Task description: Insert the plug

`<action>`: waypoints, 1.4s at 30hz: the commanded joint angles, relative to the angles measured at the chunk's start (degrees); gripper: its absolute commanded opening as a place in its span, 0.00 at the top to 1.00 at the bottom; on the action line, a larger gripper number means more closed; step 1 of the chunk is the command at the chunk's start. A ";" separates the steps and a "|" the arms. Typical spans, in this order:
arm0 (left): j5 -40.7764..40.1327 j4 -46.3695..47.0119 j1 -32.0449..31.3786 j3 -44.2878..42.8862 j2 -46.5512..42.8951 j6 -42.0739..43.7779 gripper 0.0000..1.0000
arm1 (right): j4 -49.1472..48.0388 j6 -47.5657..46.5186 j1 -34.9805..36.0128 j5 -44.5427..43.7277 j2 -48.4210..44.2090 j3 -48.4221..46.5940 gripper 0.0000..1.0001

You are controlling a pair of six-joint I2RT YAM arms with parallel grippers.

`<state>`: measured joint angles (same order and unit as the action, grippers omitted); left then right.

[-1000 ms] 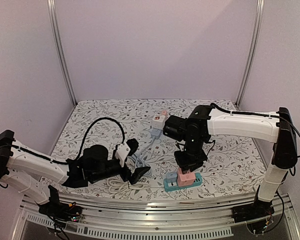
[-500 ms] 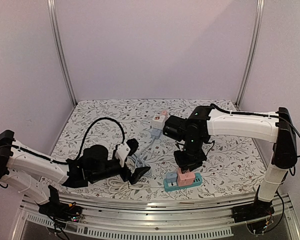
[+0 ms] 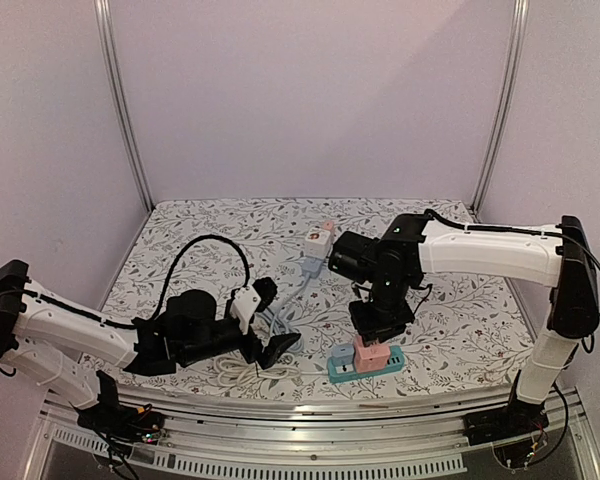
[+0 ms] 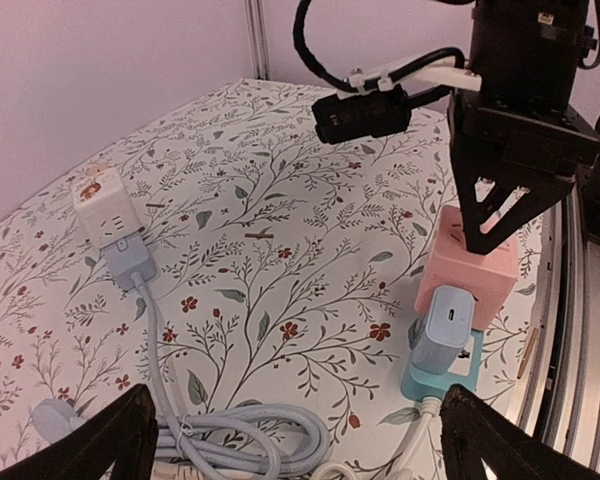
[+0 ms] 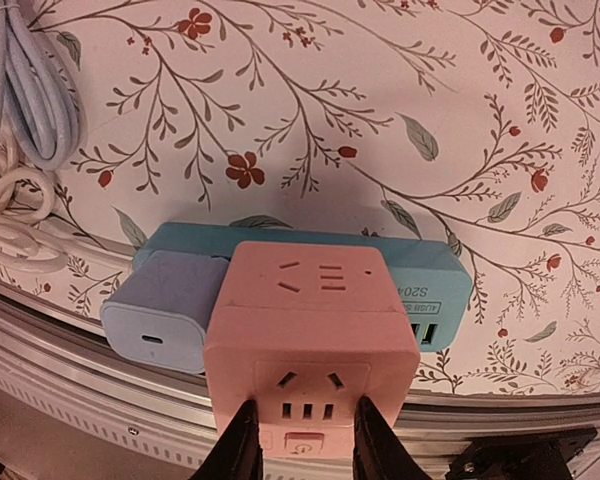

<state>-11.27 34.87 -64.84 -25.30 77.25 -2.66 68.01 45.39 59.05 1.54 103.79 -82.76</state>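
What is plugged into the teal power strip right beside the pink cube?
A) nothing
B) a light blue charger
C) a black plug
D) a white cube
B: the right wrist view shows a light blue charger sitting on the teal power strip, close beside the pink cube.

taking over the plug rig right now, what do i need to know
Left gripper: open, holding nothing, by the coiled cable.
Right gripper: fingers partly shut, tips down on top of the pink cube plug; whether it is pressing or pinching is unclear.
Things: the pink cube plug stands upright on the teal power strip at the near table edge, beside a blue-grey charger in the same strip.
Done: the plug is on the strip.
Left: check it is fully seated, which cannot be seen, then probably lift the right arm clear.
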 commanded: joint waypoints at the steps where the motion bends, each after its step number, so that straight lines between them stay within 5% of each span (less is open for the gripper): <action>1: -0.76 0.82 0.68 1.39 -1.15 0.81 0.02 | -5.77 1.99 1.85 3.49 8.65 8.77 0.70; 18: -0.74 1.75 0.68 1.74 -1.03 1.07 0.02 | -0.25 1.34 3.32 -4.69 3.16 2.95 0.65; 30: -0.44 2.17 0.68 1.92 -1.40 0.99 0.02 | 11.13 -4.66 2.92 -12.58 -2.52 -14.85 0.44; 42: -0.77 2.13 0.68 2.01 -1.60 1.16 0.02 | 4.87 -12.36 -3.71 -13.18 -11.61 -18.76 0.17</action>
<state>-11.44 36.29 -64.84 -24.36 76.73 -1.93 75.20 36.32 58.19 -10.22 96.23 -100.22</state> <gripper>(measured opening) 0.980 0.812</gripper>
